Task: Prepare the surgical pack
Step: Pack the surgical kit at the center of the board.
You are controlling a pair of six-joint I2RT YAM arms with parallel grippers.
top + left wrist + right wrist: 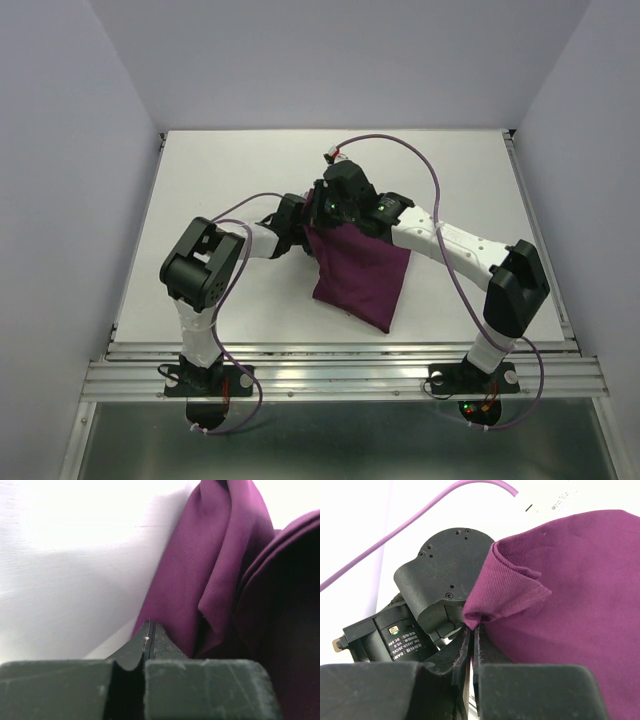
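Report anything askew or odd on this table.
The surgical pack lies skewed to the table edges, bunched into uneven folds at its far end, where the left gripper and right gripper pinch it. Nothing looks spilled or torn.

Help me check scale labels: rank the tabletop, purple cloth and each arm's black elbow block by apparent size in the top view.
1. white tabletop
2. purple cloth
3. left arm's black elbow block and right arm's black elbow block: about alike, not ranked.
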